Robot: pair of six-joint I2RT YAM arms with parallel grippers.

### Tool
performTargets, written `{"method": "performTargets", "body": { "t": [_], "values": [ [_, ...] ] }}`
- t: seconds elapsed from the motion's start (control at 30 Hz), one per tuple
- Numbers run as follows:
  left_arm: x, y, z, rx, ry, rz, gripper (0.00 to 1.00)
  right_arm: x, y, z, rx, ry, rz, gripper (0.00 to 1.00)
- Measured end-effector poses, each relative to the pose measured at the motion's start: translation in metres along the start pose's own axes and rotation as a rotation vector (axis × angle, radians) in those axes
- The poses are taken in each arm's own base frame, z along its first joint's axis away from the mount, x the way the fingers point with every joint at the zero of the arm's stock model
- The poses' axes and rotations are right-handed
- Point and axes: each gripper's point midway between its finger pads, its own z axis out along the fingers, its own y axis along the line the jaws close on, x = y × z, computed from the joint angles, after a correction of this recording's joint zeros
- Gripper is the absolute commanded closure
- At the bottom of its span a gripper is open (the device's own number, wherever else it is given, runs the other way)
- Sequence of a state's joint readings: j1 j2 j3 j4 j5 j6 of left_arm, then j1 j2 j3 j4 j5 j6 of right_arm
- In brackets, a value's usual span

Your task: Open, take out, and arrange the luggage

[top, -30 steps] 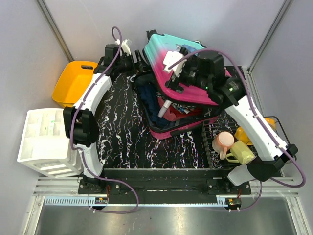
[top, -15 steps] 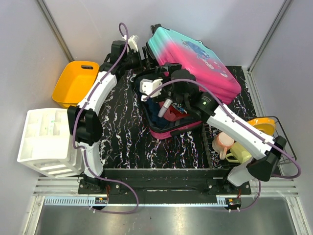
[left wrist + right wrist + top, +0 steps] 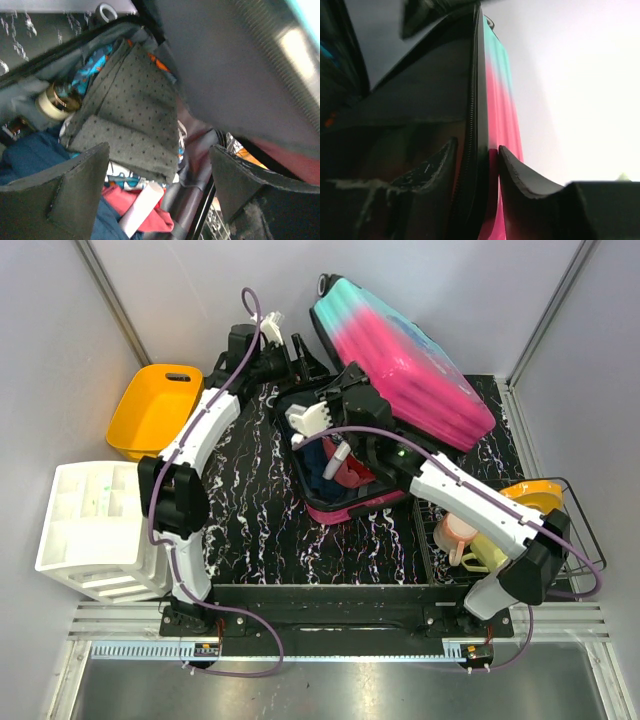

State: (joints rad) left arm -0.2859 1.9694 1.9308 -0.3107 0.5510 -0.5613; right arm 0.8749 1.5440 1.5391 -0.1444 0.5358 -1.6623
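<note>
Right wrist view: right gripper pinches the lid rim of the luggage, far centre, lid half raised. Left gripper is wide apart, empty. Opening step; next, I think, push lid fully back.

Top external: fixed, high behind the arm bases, looking down over the whole table. Left wrist: close, facing into the luggage interior. Right wrist: very close, sighting along the lid's zipped edge. Shared by all three: the luggage.
</note>
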Motion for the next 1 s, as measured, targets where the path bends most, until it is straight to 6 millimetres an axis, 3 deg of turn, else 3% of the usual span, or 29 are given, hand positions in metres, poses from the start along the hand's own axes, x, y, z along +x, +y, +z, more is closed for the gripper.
{"method": "performTargets", "body": {
  "t": [0.07, 0.17, 0.3, 0.37, 0.5, 0.63, 0.77, 0.9, 1.0],
  "values": [
    [0.007, 0.006, -0.001, 0.001, 0.001, -0.033, 0.08, 0.015, -0.007, 0.001, 0.024, 0.051, -0.032, 0.96],
    [0.031, 0.035, -0.016, -0.039, 0.020, -0.147, 0.01, 0.036, -0.017, 0.004, 0.066, 0.100, -0.006, 0.99],
    [0.072, 0.089, -0.056, -0.158, 0.036, -0.299, 0.01, 0.063, -0.026, 0.004, 0.106, 0.163, 0.029, 1.00],
    [0.093, 0.106, -0.076, -0.213, 0.044, -0.341, 0.01, 0.075, -0.031, 0.003, 0.127, 0.189, 0.049, 1.00],
    [0.137, 0.104, -0.098, -0.245, 0.098, -0.373, 0.01, 0.099, -0.043, -0.001, 0.174, 0.235, 0.094, 1.00],
    [0.167, 0.098, -0.094, -0.243, 0.158, -0.366, 0.08, 0.122, -0.054, -0.009, 0.219, 0.272, 0.126, 1.00],
    [0.186, 0.095, -0.078, -0.231, 0.212, -0.352, 0.30, 0.144, -0.061, -0.018, 0.259, 0.313, 0.145, 1.00],
    [0.202, 0.106, -0.049, -0.243, 0.286, -0.355, 0.68, 0.169, -0.065, -0.025, 0.299, 0.357, 0.159, 1.00],
    [0.198, 0.114, -0.040, -0.262, 0.320, -0.377, 0.79, 0.195, -0.066, -0.033, 0.324, 0.410, 0.165, 1.00]
  ]
}}
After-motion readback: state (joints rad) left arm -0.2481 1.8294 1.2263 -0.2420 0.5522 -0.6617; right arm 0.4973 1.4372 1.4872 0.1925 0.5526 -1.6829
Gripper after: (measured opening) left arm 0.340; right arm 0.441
